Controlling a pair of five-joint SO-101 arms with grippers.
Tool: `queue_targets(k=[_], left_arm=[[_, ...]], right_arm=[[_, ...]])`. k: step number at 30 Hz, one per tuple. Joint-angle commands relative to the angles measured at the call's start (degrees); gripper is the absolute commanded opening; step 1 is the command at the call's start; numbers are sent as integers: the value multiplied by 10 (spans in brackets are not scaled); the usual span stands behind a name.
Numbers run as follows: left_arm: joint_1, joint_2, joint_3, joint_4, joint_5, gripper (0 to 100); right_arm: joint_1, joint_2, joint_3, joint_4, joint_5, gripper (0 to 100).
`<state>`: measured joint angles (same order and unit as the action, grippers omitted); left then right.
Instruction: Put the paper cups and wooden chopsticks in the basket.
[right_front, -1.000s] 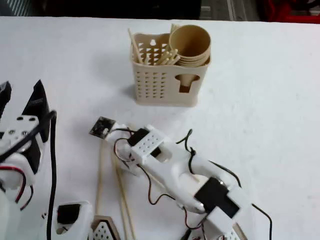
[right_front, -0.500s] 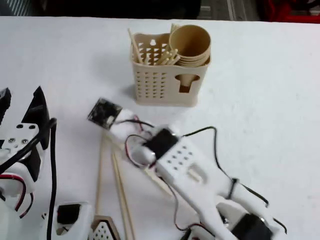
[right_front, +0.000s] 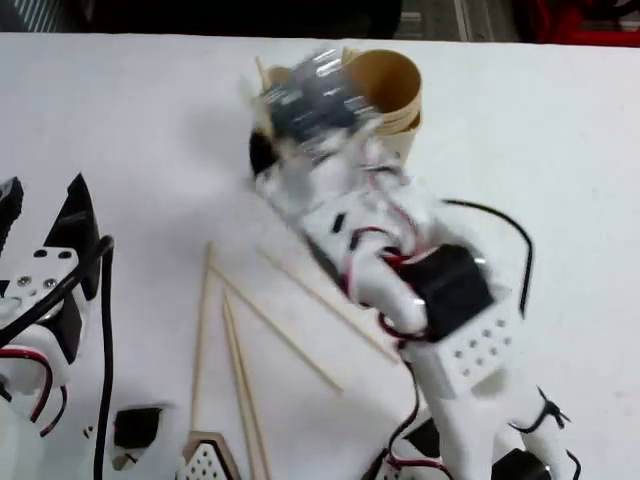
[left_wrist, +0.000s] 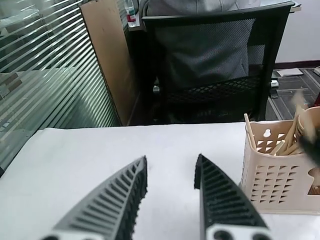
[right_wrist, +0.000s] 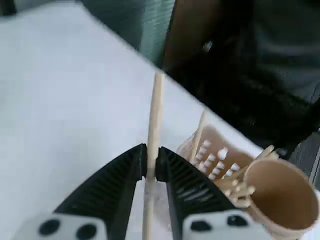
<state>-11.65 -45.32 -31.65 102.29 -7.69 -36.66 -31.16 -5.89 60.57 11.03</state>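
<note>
Far left of the high view, the left end effector (right_front: 45, 195) sits over the table (right_front: 560, 150). Its two black fingers are spread wide and there's nothing between them. Its own wrist view confirms it: a clear gap between the ribbed pads (left_wrist: 220, 200), bare table beyond.

Sliding right, lower centre, the loose chopsticks (right_front: 275, 328) lie scattered on the table. One runs nearly straight up the frame, the others fan out at angles beside it.

Now the right arm (right_front: 440, 290), rising from the lower right corner and stretching to the upper centre, blurred there over the basket. The wrist view shows the right end effector (right_wrist: 151, 157) pinched tight on a single chopstick (right_wrist: 157, 107). The stick passes between the tips and pokes out well past them.

Just beyond stands the basket (right_wrist: 210, 150), cream and slotted, at the upper centre of the table, with more chopsticks leaning inside. Nested in its right side are the cups (right_front: 395, 80), stacked, mouths tilted outward.
</note>
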Motion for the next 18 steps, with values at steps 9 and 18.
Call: queue_targets(k=[9, 18], left_arm=[[-4, -83, 111, -11, -4, 165], [-4, -203, 262, -68, -5, 166]], right_arm=[[64, 5, -37, -312, -26, 19], [87, 94, 47, -453, -26, 19]])
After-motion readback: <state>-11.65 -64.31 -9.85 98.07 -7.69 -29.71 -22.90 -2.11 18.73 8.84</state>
